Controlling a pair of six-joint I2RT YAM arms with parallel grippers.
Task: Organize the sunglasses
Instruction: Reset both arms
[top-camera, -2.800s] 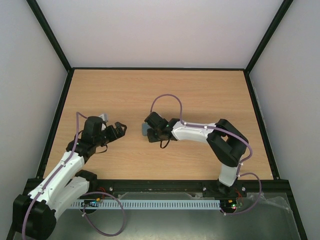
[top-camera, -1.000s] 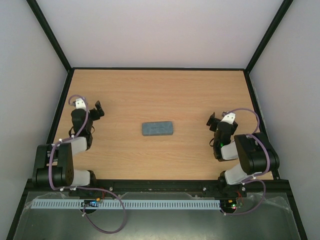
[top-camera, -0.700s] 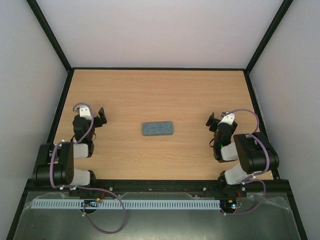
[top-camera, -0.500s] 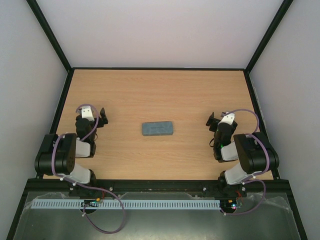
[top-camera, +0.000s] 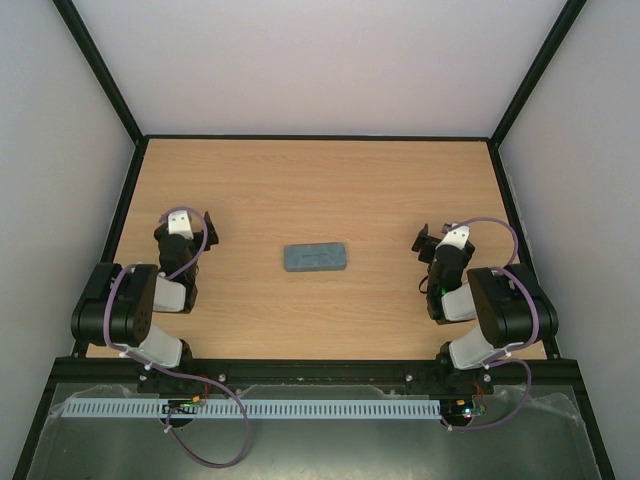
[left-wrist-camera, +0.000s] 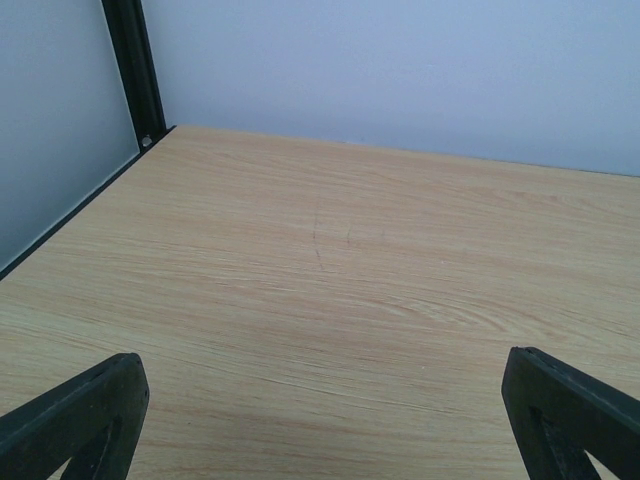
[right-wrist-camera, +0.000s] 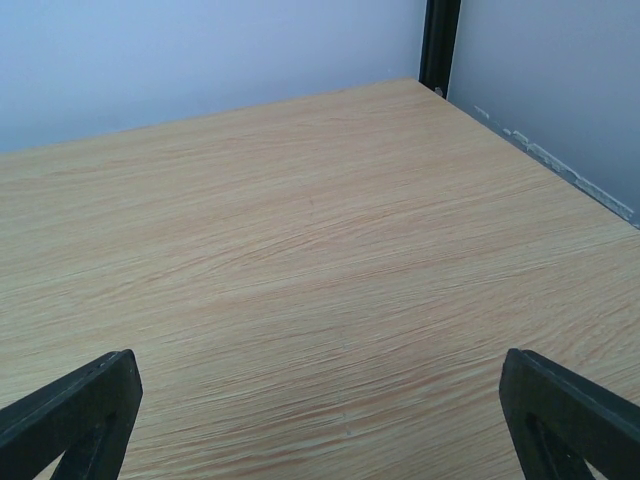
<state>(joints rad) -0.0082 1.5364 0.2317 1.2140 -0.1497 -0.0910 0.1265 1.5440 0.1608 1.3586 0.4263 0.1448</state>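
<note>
Two arms sit folded close to their bases. Left gripper: jaws spread wide, nothing held, only bare wooden table between the fingers and ahead of them. Right gripper: likewise wide apart, nothing held. Blue-grey case: closed, flat on table, roughly midway between both grippers and well apart from each, right of left gripper and left of right gripper. Sunglasses: visible in no view, so position cannot be told. Farther beyond both grippers: black frame posts, pale walls.
</note>
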